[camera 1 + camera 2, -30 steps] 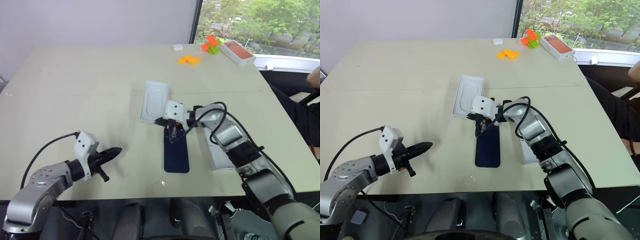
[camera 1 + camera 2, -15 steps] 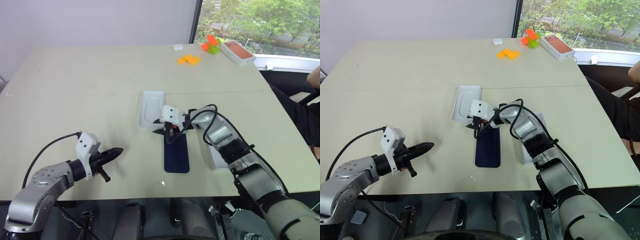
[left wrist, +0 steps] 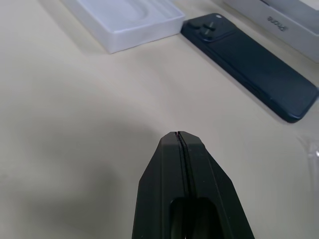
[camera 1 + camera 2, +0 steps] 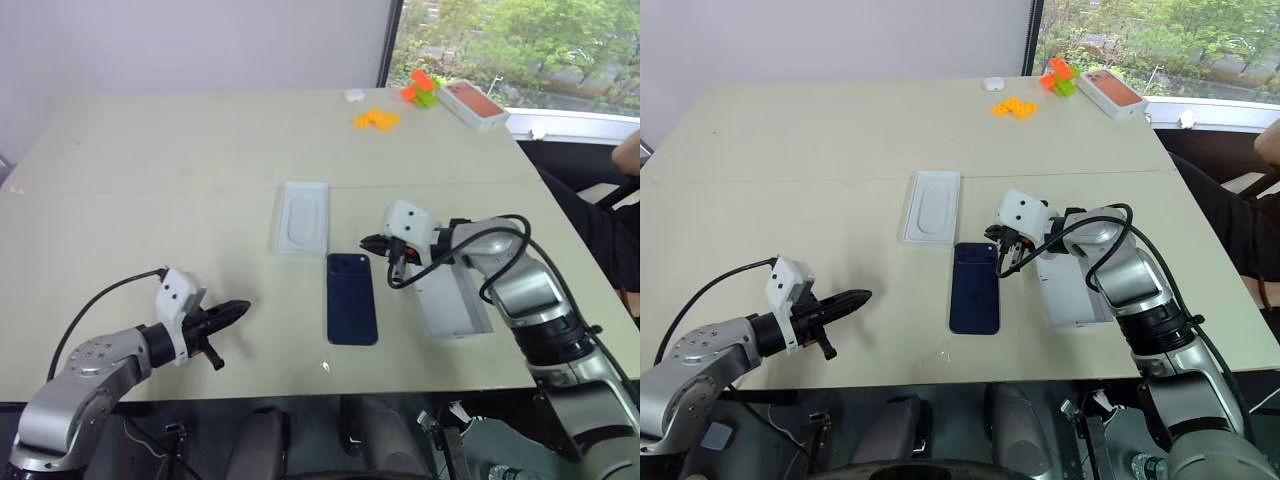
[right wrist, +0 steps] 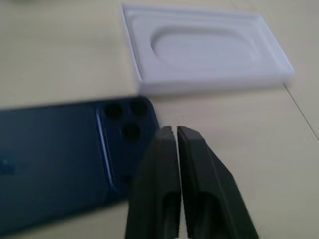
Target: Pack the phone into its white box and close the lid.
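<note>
The dark blue phone (image 4: 352,298) lies back up on the table, its camera bump at the far end. Just beyond it to the left rests the white box (image 4: 303,217), flat, an oval recess in its insert. The lid (image 4: 457,310) sits open side up to the right of the phone, partly under my right arm. My right gripper (image 4: 373,243) hovers shut and empty by the phone's far right corner, between the phone and the lid. My left gripper (image 4: 238,307) is shut and empty, low over the table's near left, pointing at the phone (image 3: 249,59).
At the far right of the table are orange blocks (image 4: 377,119), red and green blocks (image 4: 422,88), a box with an orange-red top (image 4: 472,102) and a small white object (image 4: 354,95). A person's arm (image 4: 630,150) shows at the right edge.
My right gripper let go of the white box, which went from tilted to flat on the table. It then swung right past the phone's far end and shut. The left arm stayed put.
</note>
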### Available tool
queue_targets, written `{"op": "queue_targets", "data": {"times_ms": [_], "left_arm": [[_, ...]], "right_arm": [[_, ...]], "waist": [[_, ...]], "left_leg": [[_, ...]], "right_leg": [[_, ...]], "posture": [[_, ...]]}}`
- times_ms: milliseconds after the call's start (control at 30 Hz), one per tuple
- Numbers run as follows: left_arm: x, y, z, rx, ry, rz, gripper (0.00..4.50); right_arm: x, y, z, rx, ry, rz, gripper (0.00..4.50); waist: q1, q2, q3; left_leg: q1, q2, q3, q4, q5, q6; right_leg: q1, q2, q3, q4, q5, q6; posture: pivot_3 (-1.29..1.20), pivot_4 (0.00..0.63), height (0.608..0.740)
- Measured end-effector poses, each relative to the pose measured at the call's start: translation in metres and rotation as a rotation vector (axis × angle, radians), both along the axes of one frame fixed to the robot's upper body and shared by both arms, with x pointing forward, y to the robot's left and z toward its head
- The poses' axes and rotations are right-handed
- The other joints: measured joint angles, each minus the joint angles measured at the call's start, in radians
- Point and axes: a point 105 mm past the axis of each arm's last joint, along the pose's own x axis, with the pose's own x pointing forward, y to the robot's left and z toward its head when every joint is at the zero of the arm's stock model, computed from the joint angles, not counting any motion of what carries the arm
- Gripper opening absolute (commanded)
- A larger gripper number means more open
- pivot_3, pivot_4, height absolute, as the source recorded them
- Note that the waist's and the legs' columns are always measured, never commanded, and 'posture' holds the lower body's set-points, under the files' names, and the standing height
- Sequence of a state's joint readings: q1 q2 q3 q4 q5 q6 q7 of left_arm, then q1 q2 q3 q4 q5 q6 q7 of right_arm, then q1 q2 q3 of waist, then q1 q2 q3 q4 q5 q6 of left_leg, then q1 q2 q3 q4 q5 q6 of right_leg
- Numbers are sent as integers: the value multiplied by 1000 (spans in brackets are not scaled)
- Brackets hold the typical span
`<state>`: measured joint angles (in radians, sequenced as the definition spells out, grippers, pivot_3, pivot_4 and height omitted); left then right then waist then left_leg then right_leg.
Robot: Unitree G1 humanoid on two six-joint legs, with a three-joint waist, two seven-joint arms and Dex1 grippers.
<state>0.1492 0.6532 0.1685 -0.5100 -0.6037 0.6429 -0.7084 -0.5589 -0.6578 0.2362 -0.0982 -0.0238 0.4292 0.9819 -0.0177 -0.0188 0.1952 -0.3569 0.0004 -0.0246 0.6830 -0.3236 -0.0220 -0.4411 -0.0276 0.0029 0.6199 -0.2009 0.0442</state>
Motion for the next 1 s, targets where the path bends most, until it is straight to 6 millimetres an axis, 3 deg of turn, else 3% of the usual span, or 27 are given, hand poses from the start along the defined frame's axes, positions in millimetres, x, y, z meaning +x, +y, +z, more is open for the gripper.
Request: {"op": "queue_targets", "data": {"times_ms": [100, 467, 600, 833, 1000], "left_arm": [[0, -2, 1, -4, -2, -7, 0], [3, -11, 3, -12, -8, -40, 0], [2, -11, 1, -12, -3, -35, 0], [-1, -9, -2, -13, 12, -22, 0], [-1, -10, -1, -15, 10, -27, 0]], "right_arm": [[3, -15, -3, -85, -49, -49, 40], [22, -5, -33, -160, -79, -40, 40], [16, 2, -37, -155, -49, 10, 40], [-13, 18, -43, -122, 13, 115, 40], [-16, 19, -42, -112, 13, 85, 40]], "waist": [[-1, 0, 0], [1, 0, 0], [2, 0, 0], [3, 0, 0], [2, 0, 0]], "left_leg": [[1, 0, 0, 0, 0, 0], [0, 0, 0, 0, 0, 0], [-1, 0, 0, 0, 0, 0], [0, 1, 0, 0, 0, 0], [0, 0, 0, 0, 0, 0]], "right_leg": [[0, 1, 0, 0, -2, 2], [0, 1, 1, 0, 0, 0], [0, 0, 1, -1, 2, 2], [0, 0, 1, -1, 0, 0], [0, 1, 1, 0, 0, 0]], "posture": [[0, 150, 740], [0, 150, 740], [0, 150, 740], [0, 150, 740], [0, 150, 740]]}}
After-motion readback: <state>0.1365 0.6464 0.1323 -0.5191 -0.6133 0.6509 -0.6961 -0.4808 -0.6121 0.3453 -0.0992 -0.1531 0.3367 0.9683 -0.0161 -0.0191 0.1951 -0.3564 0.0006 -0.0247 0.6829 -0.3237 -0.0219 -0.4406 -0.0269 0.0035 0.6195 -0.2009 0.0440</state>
